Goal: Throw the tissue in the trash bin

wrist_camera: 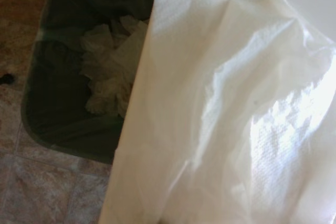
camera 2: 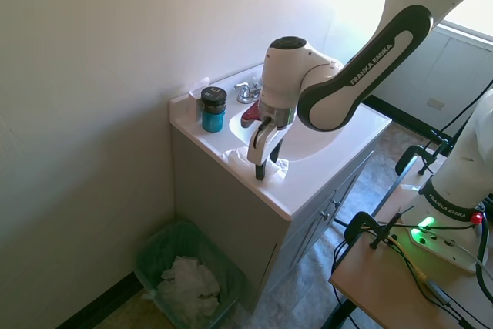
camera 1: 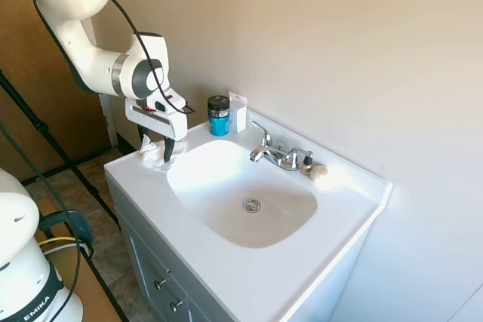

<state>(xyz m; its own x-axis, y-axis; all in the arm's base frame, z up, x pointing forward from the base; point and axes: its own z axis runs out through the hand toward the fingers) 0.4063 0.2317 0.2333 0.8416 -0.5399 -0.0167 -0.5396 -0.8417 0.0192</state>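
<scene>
The tissue (camera 1: 153,149) is a crumpled white wad lying on the white counter (camera 1: 136,179), near its corner beside the basin. My gripper (camera 1: 155,148) points down over it, open, with one finger on each side of the wad. From the other side, the tissue (camera 2: 275,166) shows around the gripper (camera 2: 258,167). Up close the tissue (wrist_camera: 236,103) fills most of the wrist view. The trash bin (camera 2: 154,246), green-lined and holding crumpled white paper, stands on the floor below the counter's end. The trash bin (wrist_camera: 47,108) also shows in the wrist view.
A blue jar with a black lid (camera 1: 219,116) and a small white box (camera 1: 238,111) stand against the wall. The chrome faucet (camera 1: 275,154) and a small beige lump (camera 1: 318,171) sit behind the basin (camera 1: 241,194). A wall runs close beside the bin.
</scene>
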